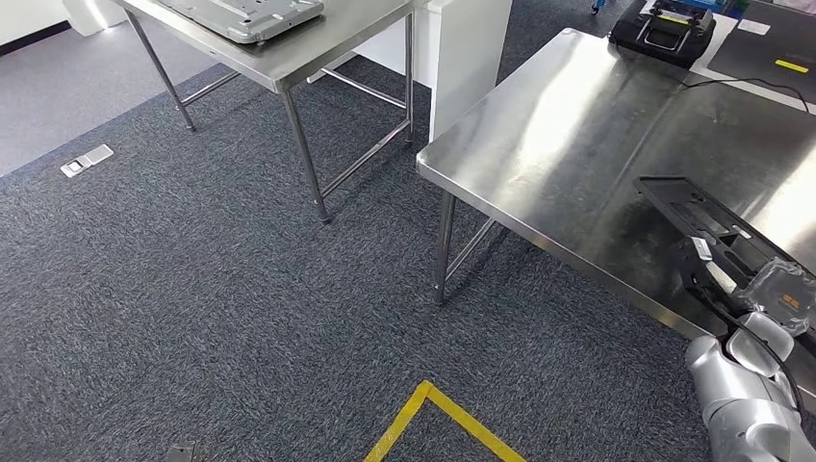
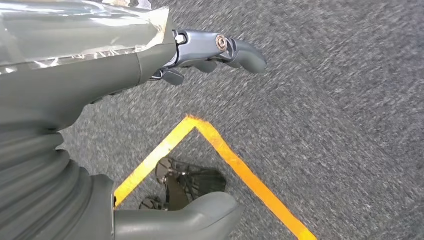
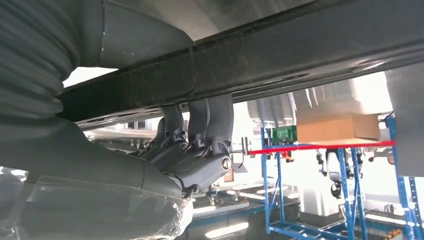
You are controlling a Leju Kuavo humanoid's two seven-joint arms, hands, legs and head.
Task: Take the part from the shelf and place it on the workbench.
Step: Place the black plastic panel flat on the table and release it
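The robot's right hand (image 1: 770,332) grips the black part (image 1: 702,226), a long flat frame, at its near end, while the far end reaches out over the workbench (image 1: 577,125), a steel-topped table; whether the frame already rests on the steel or hovers just above it cannot be told from the head view. The step in hand appears to be the set-down. To do it well, the hand should carry the part a little further in from the workbench's near edge, since the gripped end sits close to that edge, then lower it level so the whole frame meets the steel together, and only then release. A black cable (image 1: 760,87) and a black case (image 1: 664,29) lie toward the workbench's far side, well apart from the part, so the landing area looks free. The right wrist view adds what the head view cannot: the fingers (image 3: 200,130) wrap up around the part's dark bar from beneath. The left wrist view shows the left hand (image 2: 200,55), its fingers apart and holding nothing, over grey carpet with a yellow floor line (image 2: 225,155), away from the workbench.
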